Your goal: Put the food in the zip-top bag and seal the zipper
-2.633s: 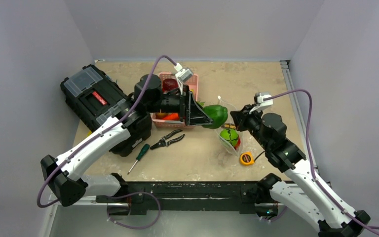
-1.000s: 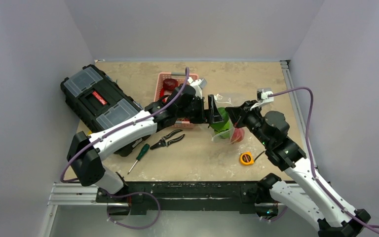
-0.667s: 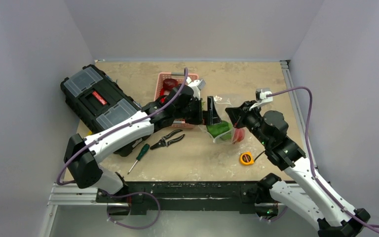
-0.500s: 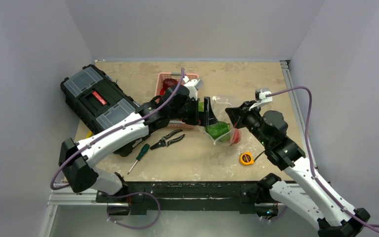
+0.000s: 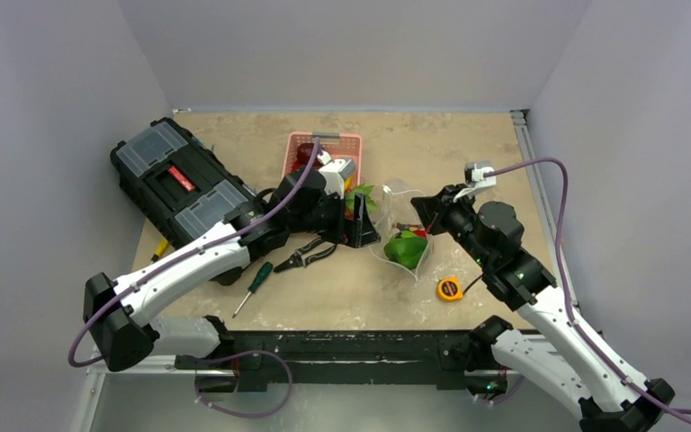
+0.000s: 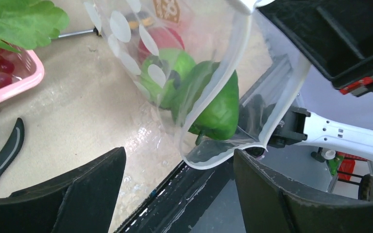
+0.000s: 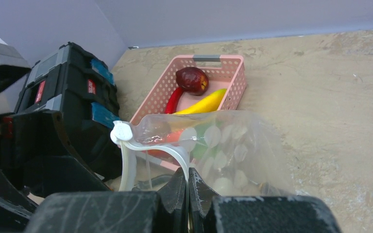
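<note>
The clear plastic zip-top bag with white dots [image 5: 407, 250] hangs just to the right of the pink slotted plastic basket [image 5: 324, 138]. The right tool [image 7: 188, 171] is pinched tight on the bag's pale zipper strip [image 7: 151, 144], and the mouth stands open. A green pepper [image 6: 218, 108] lies inside. The left tool [image 6: 179, 191] is spread wide and empty, between basket and bag. The orange print [image 6: 167, 7] on the bag and the red label [image 5: 181, 178] on the black toolbox [image 5: 144, 175], left of the basket, are too small to read.

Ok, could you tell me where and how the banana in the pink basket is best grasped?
I'd grip the banana around its middle, coming from above and closing across its narrow width. It lies lengthwise in the pink basket, whose walls block any side approach, and the red chili lies close beside it, so keep the opening narrow.
</note>
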Motion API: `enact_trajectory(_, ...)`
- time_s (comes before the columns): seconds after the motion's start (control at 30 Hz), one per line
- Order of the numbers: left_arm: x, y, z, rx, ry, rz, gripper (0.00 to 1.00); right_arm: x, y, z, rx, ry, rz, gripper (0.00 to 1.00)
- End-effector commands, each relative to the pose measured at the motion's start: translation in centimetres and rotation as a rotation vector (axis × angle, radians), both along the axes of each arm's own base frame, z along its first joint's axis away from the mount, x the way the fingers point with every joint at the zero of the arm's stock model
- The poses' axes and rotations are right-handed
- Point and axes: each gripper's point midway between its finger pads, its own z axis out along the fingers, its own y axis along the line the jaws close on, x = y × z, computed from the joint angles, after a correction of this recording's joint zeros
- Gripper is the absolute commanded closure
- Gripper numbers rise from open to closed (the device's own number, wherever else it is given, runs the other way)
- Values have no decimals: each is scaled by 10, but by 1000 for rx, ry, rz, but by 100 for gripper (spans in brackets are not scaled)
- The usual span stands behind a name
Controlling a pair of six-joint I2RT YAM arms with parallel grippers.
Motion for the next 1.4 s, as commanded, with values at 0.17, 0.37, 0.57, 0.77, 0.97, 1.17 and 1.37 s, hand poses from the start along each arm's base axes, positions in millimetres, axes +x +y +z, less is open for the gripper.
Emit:
enact_trajectory(0.17, -10, -34, -9, -72, 93, -118, 49, -1, -7, 16, 15, -55, -27, 100)
enact_trajectory(0.37, -21, -44, 4, -145, 99, -190, 82, 1, -14, 24, 0, -68, -61, 100)
enact_trajectory(0.57, -32, -62, 53, -336, 126, -267, 98, 7, -30, 60, -134, 26, -137, 100)
enact_trajectory(0.77, -41, -83, 59, -465, 275, -307, 100, 19, -10, 29, -287, 189, -50, 100)
enact_trajectory(0.97, -28, -82, 27, -495, 387, -202, 100, 64, 20, -36, -341, 290, -47, 100)
enact_trajectory(1.17, -11, -82, 34, -508, 370, -178, 100, 78, 24, -31, -398, 296, -46, 100)
enact_trajectory(1.37, -21, -79, 50, -504, 340, -220, 100, 44, 4, -18, -437, 258, 1, 100)
